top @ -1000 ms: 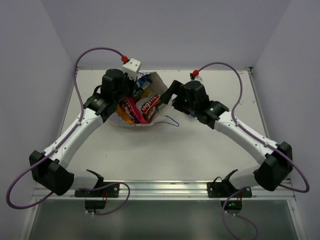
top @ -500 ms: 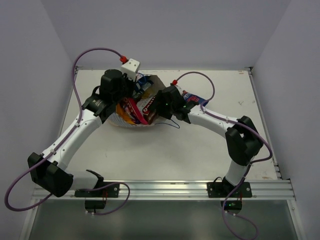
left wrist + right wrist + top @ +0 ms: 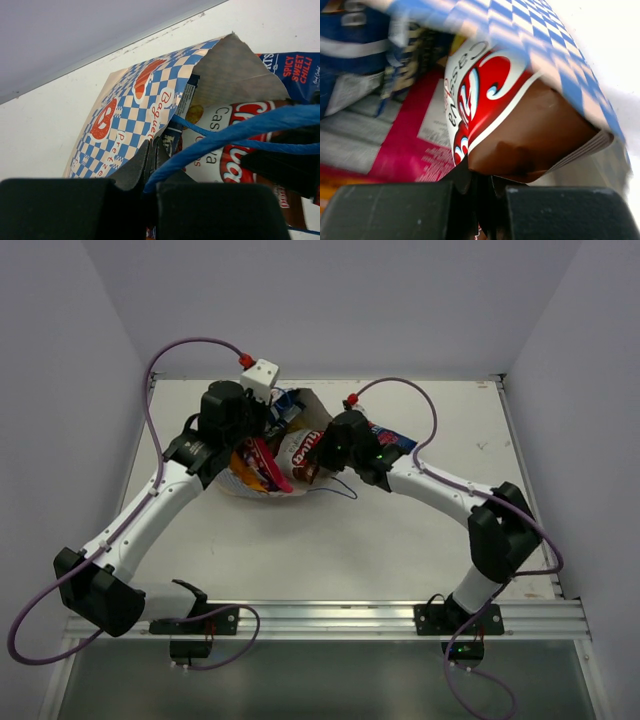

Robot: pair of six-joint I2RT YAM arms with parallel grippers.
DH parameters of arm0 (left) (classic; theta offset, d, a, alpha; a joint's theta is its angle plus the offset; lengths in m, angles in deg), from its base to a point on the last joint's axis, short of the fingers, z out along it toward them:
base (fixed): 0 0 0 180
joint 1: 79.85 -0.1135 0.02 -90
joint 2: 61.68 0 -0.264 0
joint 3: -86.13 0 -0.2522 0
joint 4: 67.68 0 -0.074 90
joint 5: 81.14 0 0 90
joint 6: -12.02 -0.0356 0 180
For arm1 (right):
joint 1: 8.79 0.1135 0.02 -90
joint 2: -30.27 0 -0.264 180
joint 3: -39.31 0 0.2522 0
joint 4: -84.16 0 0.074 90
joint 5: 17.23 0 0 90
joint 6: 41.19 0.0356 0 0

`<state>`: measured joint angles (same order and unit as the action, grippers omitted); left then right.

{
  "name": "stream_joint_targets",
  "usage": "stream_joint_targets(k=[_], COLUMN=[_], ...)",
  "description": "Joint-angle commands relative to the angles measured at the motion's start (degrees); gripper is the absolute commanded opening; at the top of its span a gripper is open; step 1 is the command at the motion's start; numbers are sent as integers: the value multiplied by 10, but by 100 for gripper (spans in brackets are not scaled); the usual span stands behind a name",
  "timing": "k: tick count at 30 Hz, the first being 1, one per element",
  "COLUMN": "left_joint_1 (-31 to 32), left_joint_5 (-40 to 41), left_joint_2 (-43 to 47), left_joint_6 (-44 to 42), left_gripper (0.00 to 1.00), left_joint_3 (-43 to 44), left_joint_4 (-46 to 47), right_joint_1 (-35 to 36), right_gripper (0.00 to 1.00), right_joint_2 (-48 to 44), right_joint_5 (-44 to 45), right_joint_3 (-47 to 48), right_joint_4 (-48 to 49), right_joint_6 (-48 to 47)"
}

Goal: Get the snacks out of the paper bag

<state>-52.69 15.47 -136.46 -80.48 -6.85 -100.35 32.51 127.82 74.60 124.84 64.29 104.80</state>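
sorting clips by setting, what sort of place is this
Probably a robot lab cell: white table boxed in by plain walls, left arm and right arm bolted to a rail at its near edge.

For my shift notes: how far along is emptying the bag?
Done: a blue Spicy Sweet Chilli packet lies on the table beside the paper bag. In hand: right hand shut on the brown-and-white packet; left hand pinches the string handle. Left: pink packet, orange packet inside.
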Motion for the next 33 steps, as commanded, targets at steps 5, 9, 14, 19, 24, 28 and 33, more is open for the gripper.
stream_joint_targets(k=[5, 9, 14, 19, 24, 28, 33], left_joint_1=[-1, -1, -2, -1, -1, -1, -2], left_joint_5=[57, 67, 81, 83, 89, 84, 74], left_joint_2=[9, 1, -1, -5, -6, -5, -3], left_joint_6=[6, 7, 7, 8, 7, 7, 9], left_gripper=[0, 0, 0, 0, 0, 0, 0], left_joint_3=[0, 4, 6, 12, 11, 14, 18], left_joint_4=[-29, -32, -35, -37, -39, -39, -43], right_joint_1=[0, 0, -10, -102, -226, -320, -410], right_gripper=[0, 0, 0, 0, 0, 0, 0], right_joint_2=[-160, -198, -265, -329, -357, -300, -182], right_joint_5=[-27, -34, -47, -131, -191, -274, -417], right_joint_3=[30, 70, 97, 124, 141, 145, 137], right_joint_4=[-12, -78, -130, -167, -176, -156, -32], right_joint_6=[-74, -117, -180, -194, -216, -248, -255])
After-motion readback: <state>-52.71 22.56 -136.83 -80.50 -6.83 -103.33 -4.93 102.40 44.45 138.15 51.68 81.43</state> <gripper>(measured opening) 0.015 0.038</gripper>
